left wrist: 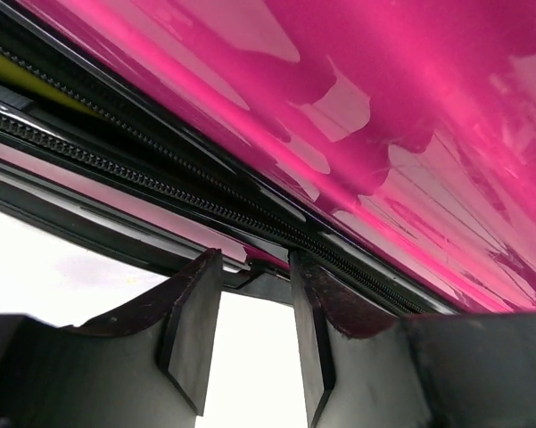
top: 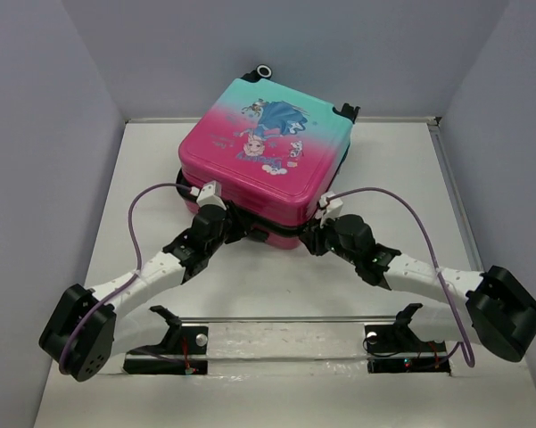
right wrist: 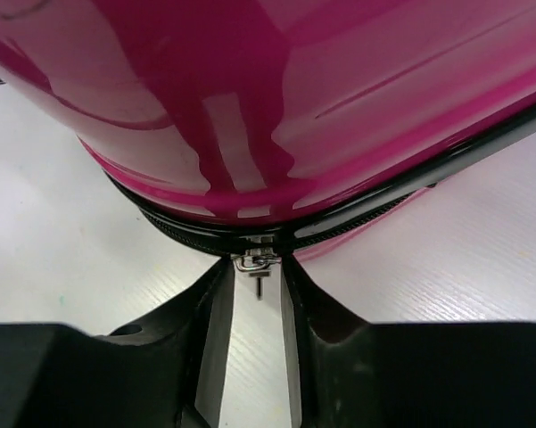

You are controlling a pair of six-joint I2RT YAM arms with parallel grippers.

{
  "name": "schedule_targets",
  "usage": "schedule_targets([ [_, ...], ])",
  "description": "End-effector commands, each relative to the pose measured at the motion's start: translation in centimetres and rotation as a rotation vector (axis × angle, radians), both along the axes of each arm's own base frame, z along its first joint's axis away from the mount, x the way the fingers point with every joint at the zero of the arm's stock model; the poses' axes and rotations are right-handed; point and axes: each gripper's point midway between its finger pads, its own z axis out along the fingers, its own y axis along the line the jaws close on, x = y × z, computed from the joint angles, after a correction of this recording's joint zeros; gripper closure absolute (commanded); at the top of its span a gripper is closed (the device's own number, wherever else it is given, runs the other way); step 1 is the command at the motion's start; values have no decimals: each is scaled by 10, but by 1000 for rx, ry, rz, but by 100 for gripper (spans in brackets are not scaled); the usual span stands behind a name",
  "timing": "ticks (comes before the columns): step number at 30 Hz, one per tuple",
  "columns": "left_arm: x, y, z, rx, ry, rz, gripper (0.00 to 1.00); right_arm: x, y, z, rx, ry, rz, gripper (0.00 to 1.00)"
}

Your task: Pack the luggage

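Note:
The luggage (top: 263,147) lies flat at the back middle of the table with its pink-to-teal lid up and the princess print on top. My left gripper (top: 239,234) is at its near left edge. In the left wrist view that gripper (left wrist: 254,267) is open, its tips at the black rim under the zipper track (left wrist: 205,201), with nothing between them. My right gripper (top: 310,239) is at the near right corner. In the right wrist view it (right wrist: 256,267) is narrowly open, with the metal zipper pull (right wrist: 257,264) hanging between its fingertips.
Grey walls close in the white table (top: 250,285) at the left, back and right. A yellow strip (left wrist: 4,67) shows through the gap in the luggage seam. Two black mounts (top: 174,343) (top: 401,339) stand at the near edge.

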Motion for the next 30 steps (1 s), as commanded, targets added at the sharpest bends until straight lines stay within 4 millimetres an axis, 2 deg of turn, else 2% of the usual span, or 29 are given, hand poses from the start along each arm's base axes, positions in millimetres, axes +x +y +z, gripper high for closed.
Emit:
schedule_targets([
  [1, 24, -16, 37, -81, -118, 1, 53, 17, 23, 42, 154, -140, 32, 73],
  [2, 24, -18, 37, -86, -118, -6, 54, 16, 24, 41, 160, -143, 36, 80],
  [5, 25, -21, 37, -99, -120, -9, 59, 12, 23, 39, 197, -136, 36, 92],
  [8, 26, -23, 39, -115, -127, -13, 67, 3, 21, 44, 243, -126, 39, 93],
  [11, 26, -27, 40, -130, -127, -21, 73, -15, 29, 45, 256, -92, 77, 93],
  [13, 26, -31, 40, -146, -123, -30, 74, -35, 43, 39, 228, -52, 112, 93],
  [14, 27, -33, 41, -154, -125, -36, 75, -52, 62, 47, 230, -50, 163, 93],
  [16, 27, -38, 40, -159, -120, -45, 76, -61, 72, 41, 163, -27, 148, 93],
  [17, 27, -40, 42, -165, -122, -50, 77, -62, 88, 50, 155, -25, 155, 93],
  [18, 28, -42, 43, -168, -124, -53, 77, -76, 100, 43, 116, 3, 185, 93],
  [21, 27, -47, 44, -170, -123, -68, 79, -74, 122, 44, 66, 9, 161, 93],
  [24, 24, -48, 46, -165, -132, -82, 80, -59, 152, 43, 0, 4, 112, 93],
  [30, 17, -34, 40, -124, -124, -57, 80, -13, 163, 49, -30, -75, -91, 93],
])
